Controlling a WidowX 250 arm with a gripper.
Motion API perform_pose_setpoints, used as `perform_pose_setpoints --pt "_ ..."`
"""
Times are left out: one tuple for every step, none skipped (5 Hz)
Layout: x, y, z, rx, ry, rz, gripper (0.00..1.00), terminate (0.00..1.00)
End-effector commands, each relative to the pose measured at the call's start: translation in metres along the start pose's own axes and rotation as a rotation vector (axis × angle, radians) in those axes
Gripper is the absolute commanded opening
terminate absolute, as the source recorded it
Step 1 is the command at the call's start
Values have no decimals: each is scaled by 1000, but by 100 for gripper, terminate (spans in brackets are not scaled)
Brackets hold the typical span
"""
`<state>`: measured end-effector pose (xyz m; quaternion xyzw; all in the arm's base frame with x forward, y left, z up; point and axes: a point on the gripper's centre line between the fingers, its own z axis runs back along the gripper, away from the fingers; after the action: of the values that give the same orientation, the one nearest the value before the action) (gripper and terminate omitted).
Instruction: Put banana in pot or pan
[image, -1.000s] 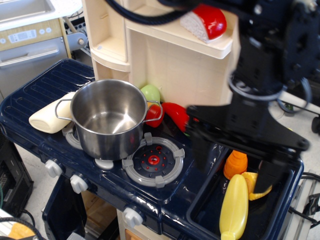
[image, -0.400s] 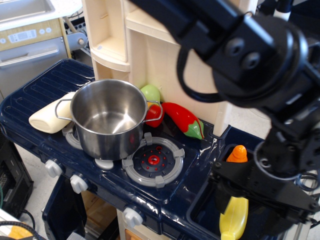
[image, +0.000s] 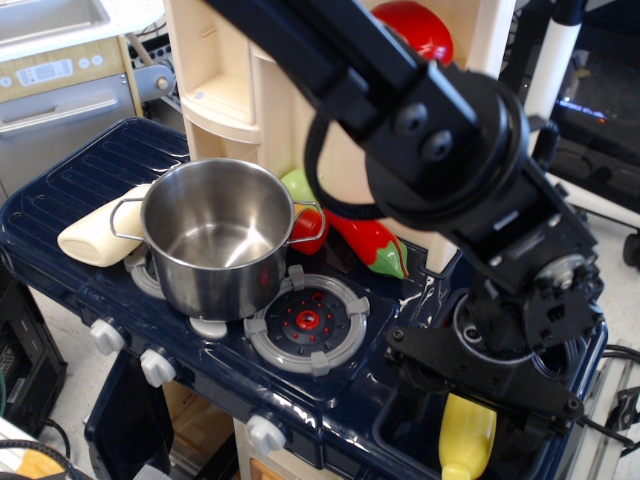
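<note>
The yellow banana (image: 466, 441) lies in the dark sink basin (image: 400, 425) at the front right; its lower part shows under the arm. My gripper (image: 470, 408) has come down into the basin right over it. It looks open, with its jaws spread on either side of the banana. I cannot tell whether they touch it. The shiny steel pot (image: 216, 236) stands empty on the left burner, well to the left of the gripper.
A cream bottle-shaped toy (image: 98, 237) lies left of the pot. A red pepper (image: 368, 241), a green fruit (image: 299, 185) and a red toy (image: 308, 230) sit behind the free burner (image: 308, 320). A shelf unit (image: 300, 80) rises at the back.
The arm has come down into the sink basin. It now covers the orange carrot, the corn and the upper part of the banana. The pot and the other toys have not moved.
</note>
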<state>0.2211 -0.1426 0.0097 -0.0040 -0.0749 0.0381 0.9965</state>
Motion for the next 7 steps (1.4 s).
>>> perform_pose_setpoints --pt "-2 -8 -10 3 -55 64 100 0" --pt "0 -7 -5 -4 -37 58 0 0" --pt "1 -6 2 -64 8 119 0 0" --pt "2 39 51 -76 193 144 0 0" --pt "10 44 104 84 236 218 0 0" --pt "17 92 149 72 202 221 0 0" --pt "27 127 149 143 164 238 0 0"
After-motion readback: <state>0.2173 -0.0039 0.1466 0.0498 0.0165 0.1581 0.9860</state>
